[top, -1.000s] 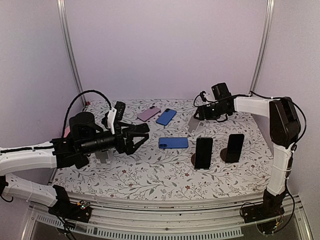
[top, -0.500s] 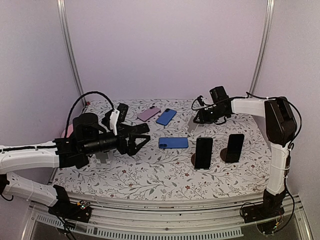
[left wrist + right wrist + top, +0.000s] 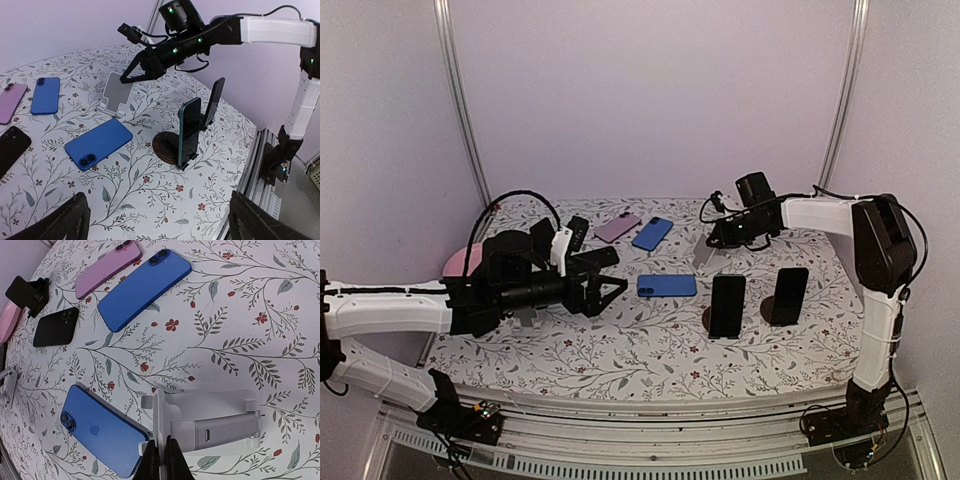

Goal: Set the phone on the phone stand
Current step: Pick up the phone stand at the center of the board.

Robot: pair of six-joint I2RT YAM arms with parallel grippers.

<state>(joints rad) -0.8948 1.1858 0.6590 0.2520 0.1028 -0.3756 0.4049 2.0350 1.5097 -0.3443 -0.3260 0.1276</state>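
The right gripper (image 3: pixel 162 460) has its jaws clenched on the white phone stand (image 3: pixel 220 427). The blue phone (image 3: pixel 667 286) lies flat beside the stand, pointing lengthwise at the left gripper (image 3: pixel 615 273), whose jaws are wide apart.

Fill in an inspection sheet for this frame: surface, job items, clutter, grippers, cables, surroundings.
Surface: floral-patterned table top.
Job's things: white stand at the back right; centre blue phone flat, camera side up; left upright phone and right upright phone, each on a round stand.
Clutter: pink phone, second blue phone and black phone, all lying flat towards the back.
Grippers: left gripper open, holding nothing; right gripper shut on the white stand's top edge.
Cables: black cable loops above the left arm.
Surroundings: lilac walls, metal corner post.
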